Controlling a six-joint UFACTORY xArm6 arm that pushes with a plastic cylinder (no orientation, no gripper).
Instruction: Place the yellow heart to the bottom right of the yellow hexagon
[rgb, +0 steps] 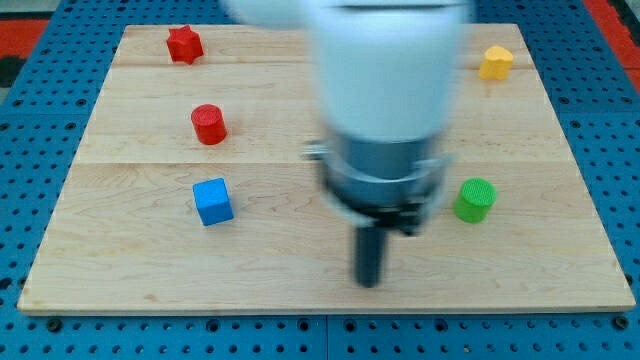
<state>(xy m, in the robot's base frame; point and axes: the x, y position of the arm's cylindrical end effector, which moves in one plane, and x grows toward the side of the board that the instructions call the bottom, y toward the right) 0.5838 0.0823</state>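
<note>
My tip (369, 281) sits low on the surface (270, 270), touching nothing.
No jaws, nothing held. Yellow heart (495, 62) top right; yellow hexagon unseen; my arm (385, 90) hides the middle. Green cylinder (475, 199) right, blue cube (212, 201) left.

Yellow heart, board's top-right corner

The arm (385, 90) is blurred, cut off by the view's top, and hides the board (150, 270) behind it; the yellow hexagon perhaps lies there, unseen.
</note>
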